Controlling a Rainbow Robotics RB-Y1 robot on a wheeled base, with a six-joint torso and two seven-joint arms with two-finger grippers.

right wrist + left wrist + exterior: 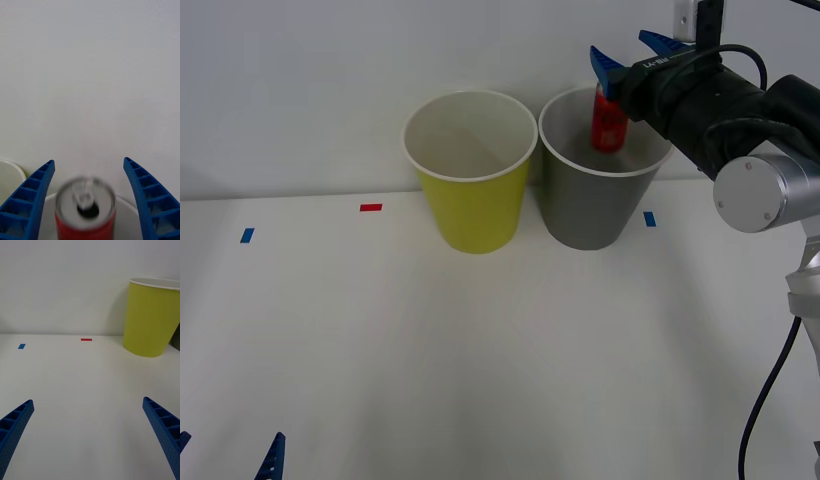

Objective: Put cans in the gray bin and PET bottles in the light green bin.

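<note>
The left claw (230, 455) sits low at the near edge of the white surface (480, 350), well in front of the gray bin (590, 205), its blue ribbed fingers (15, 423) spread wide with nothing between them. Farther back, a blue tape mark (246, 235) and a red tape mark (370, 207) lie on the surface, well to the left of the gray bin. The light green bin (475, 200) stands upright just to the left of the gray bin, the two nearly touching at their rims. A second blue mark (649, 218) lies just to the right of the gray bin's base. The red can (609, 120) is upright at the mouth of the gray bin, its lower part below the pale rim and its silver top above it. The right claw (625, 52) is above the gray bin's far right rim, fingers spread apart on either side of the can and not touching it.
</note>
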